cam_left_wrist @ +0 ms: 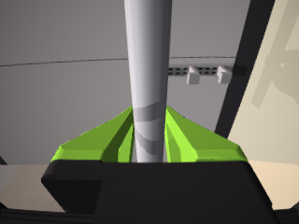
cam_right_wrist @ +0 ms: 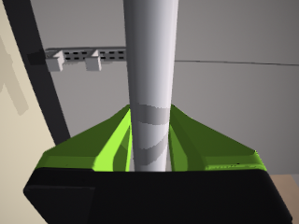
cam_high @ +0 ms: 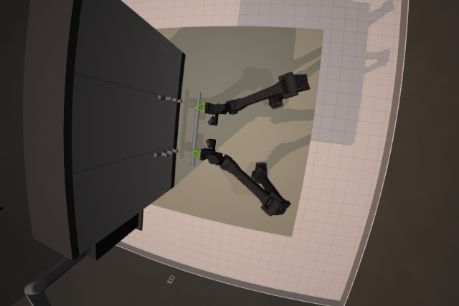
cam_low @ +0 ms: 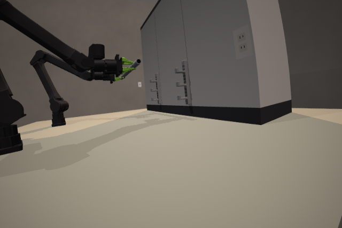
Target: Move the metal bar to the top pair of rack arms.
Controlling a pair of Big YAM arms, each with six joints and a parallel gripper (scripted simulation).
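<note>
1. Left of centre in the exterior view, I see the left gripper (cam_high: 193, 153) (cam_low: 123, 77) (cam_left_wrist: 149, 112) clamped around the metal bar (cam_high: 196, 125) (cam_low: 135, 63) (cam_left_wrist: 150, 61) (cam_right_wrist: 150, 61).
2. Just right of it and nearer me, the right gripper (cam_high: 197, 107) (cam_low: 133, 64) (cam_right_wrist: 149, 112) pinches the same bar.
3. The bar hangs in the air, apart from the rack.
4. Near the centre, the far rack column (cam_low: 157, 88) carries three arms.
5. Right of it stands the near column (cam_low: 188, 90), also three-armed.
</note>
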